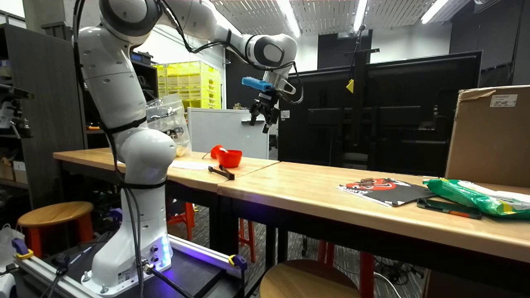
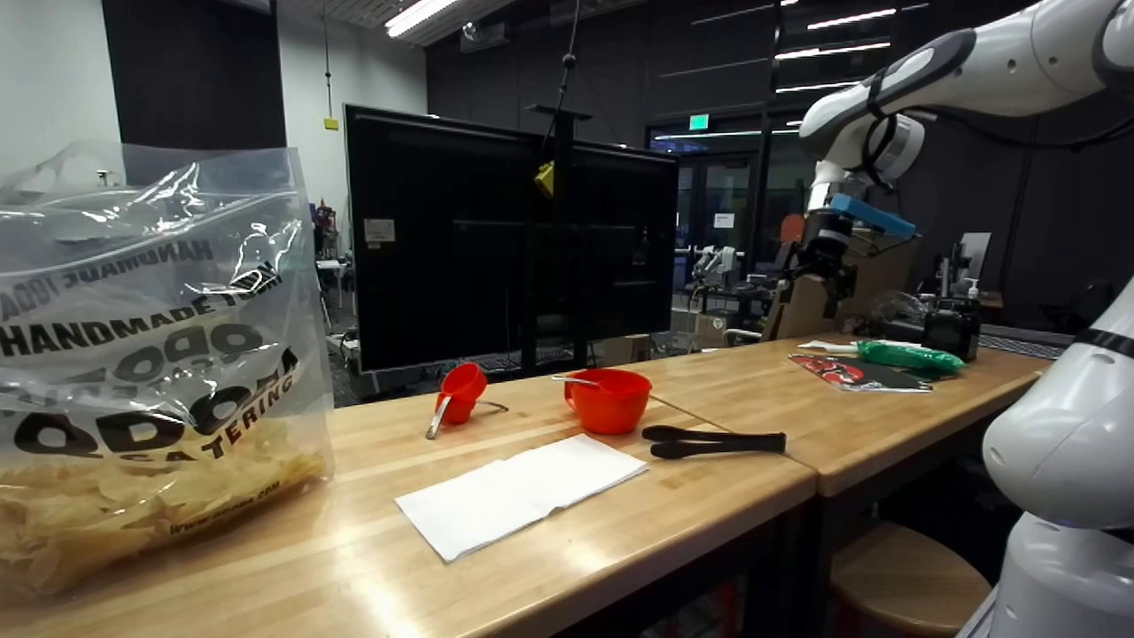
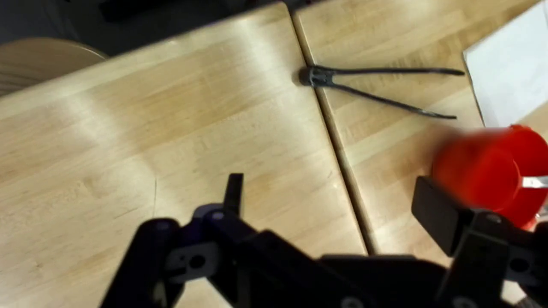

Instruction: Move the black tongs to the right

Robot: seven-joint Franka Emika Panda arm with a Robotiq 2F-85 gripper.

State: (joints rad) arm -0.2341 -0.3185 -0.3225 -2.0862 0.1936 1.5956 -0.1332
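Observation:
The black tongs (image 1: pixel 228 175) lie flat and spread on the wooden table near its front edge in both exterior views; they also show in an exterior view (image 2: pixel 764 441) in front of the red bowl. In the wrist view the tongs (image 3: pixel 319 77) have their hinge end over the seam between two tables, with their arms pointing at the white paper. My gripper (image 1: pixel 259 125) hangs high above the table in both exterior views (image 2: pixel 807 297), well apart from the tongs. In the wrist view its fingers (image 3: pixel 336 201) are wide apart with only tabletop between them.
A red bowl (image 2: pixel 609 403) with a utensil and a red cup (image 2: pixel 462 390) stand behind the tongs. White paper (image 2: pixel 523 496) and a chip bag (image 2: pixel 159 372) lie beyond. A dark magazine (image 1: pixel 385 190), a phone-like object (image 1: pixel 449 207) and a green bag (image 1: pixel 463 194) lie on the adjoining table.

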